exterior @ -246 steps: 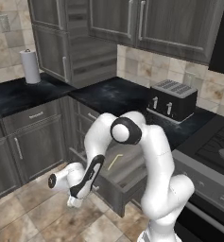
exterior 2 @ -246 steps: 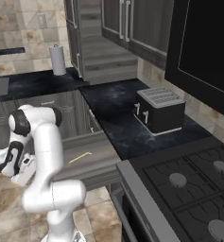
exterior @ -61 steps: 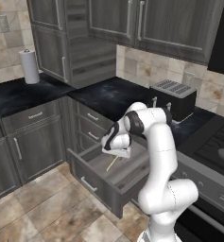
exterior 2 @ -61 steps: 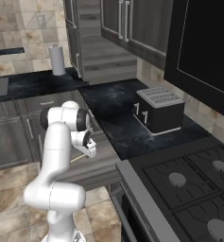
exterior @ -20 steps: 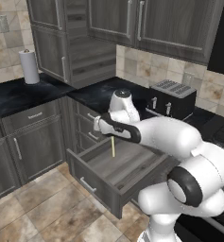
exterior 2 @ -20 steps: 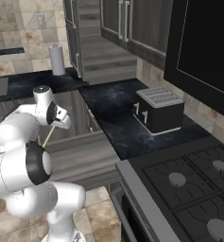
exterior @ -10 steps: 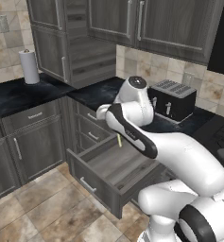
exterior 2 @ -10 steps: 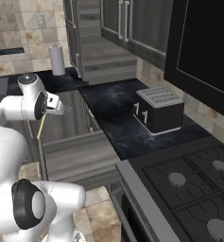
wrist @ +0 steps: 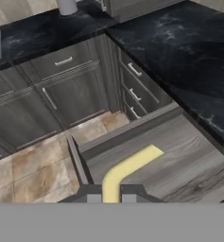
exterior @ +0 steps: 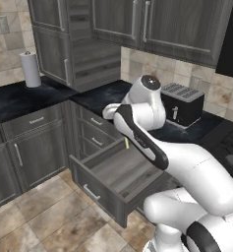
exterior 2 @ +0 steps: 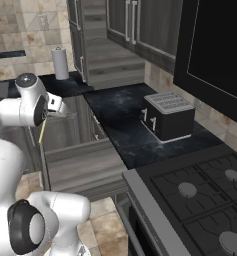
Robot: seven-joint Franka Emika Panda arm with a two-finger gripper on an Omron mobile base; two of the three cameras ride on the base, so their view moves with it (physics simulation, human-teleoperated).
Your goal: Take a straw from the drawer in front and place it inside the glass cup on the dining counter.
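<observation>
We've got the straw [wrist: 127, 166], jaws pinched tight on its upper end above the open drawer [exterior: 119, 178]. It looks light, thin and crushable, so we judge a gentle grip near 1 end suits.

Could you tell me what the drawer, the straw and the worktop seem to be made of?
Drawer: dark grey wood, matt, visible grain. Straw: smooth pale yellow, probably plastic, with a bend; gripper shut on it. Worktop: black stone, likely marble, white veins, slight sheen.
</observation>
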